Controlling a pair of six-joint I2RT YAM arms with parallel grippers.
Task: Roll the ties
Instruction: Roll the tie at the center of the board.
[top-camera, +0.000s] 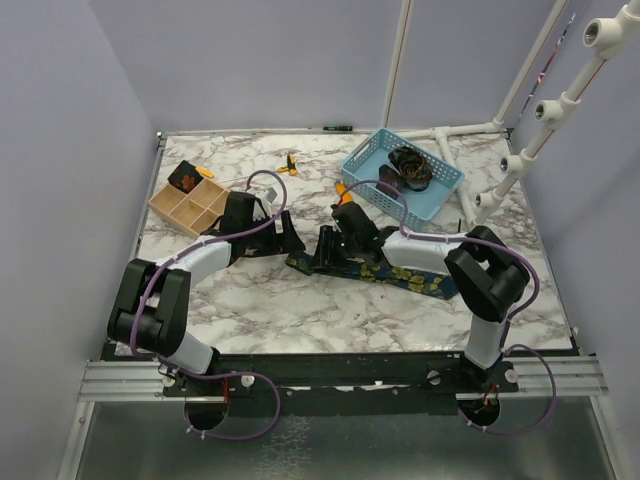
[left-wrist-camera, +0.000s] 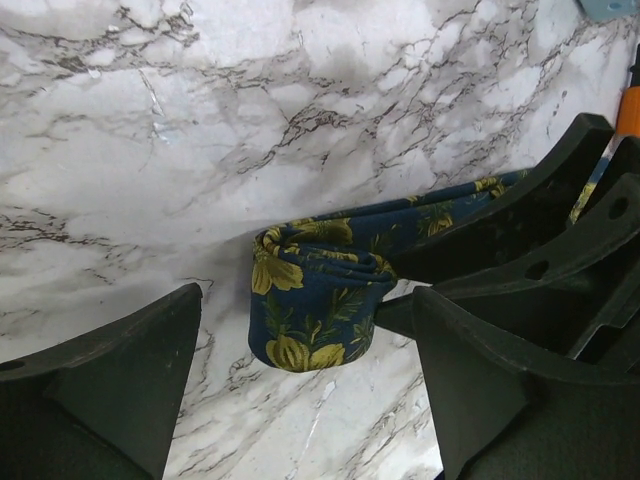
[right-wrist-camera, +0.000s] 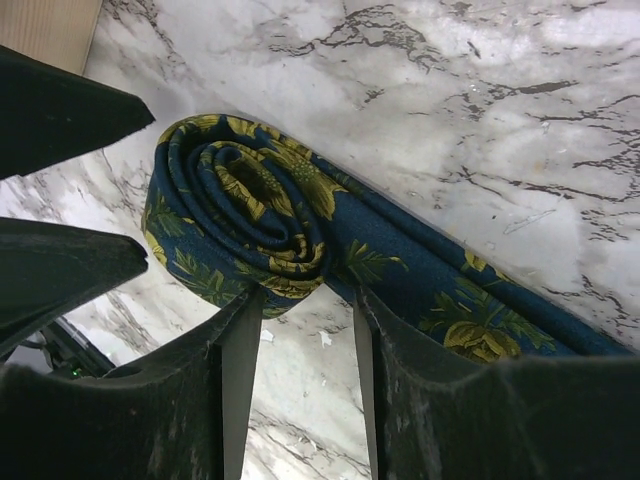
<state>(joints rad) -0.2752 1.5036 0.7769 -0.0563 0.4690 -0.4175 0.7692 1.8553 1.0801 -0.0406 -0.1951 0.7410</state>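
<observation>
Navy tie (top-camera: 400, 277) part-rolled, both grippers at its coil.
From above, the strip lies mid-worktop (top-camera: 300, 320) with the left gripper (top-camera: 283, 238) and right gripper (top-camera: 328, 248) meeting at its rolled end; a second dark tie (top-camera: 410, 166) sits coiled in the blue basket (top-camera: 445, 192). Left wrist: the left fingers (left-wrist-camera: 110, 400) stand wide apart, flanking the coiled end (left-wrist-camera: 310, 300) without gripping it. Right wrist: the right fingers (right-wrist-camera: 450, 400) are a narrow gap apart, tips at the coil's edge, bare worktop between them.
</observation>
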